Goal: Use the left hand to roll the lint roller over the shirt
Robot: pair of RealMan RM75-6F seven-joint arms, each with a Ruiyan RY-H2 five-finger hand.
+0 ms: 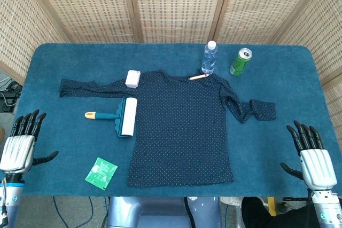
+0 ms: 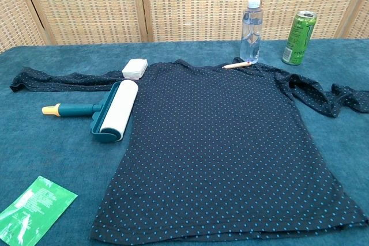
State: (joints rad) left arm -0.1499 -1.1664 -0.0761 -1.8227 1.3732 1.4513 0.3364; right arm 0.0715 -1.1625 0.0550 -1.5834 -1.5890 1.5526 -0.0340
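A dark navy dotted shirt point(image 1: 181, 126) point(image 2: 219, 142) lies spread flat on the blue tablecloth, one sleeve stretched left, the other bunched at the right. The lint roller point(image 1: 122, 116) point(image 2: 106, 112) has a white roll in a teal cradle with a teal handle and yellow tip, lying at the shirt's left edge, handle pointing left. My left hand point(image 1: 22, 141) hovers open near the table's front left corner, well apart from the roller. My right hand point(image 1: 311, 153) hovers open at the front right corner. Neither hand shows in the chest view.
A water bottle point(image 1: 209, 57) point(image 2: 251, 31) and a green can point(image 1: 240, 61) point(image 2: 299, 37) stand behind the shirt's collar. A pink pencil point(image 1: 198, 77) lies on the collar. A white block point(image 1: 133, 78) sits on the left shoulder. A green packet point(image 1: 101, 172) lies front left.
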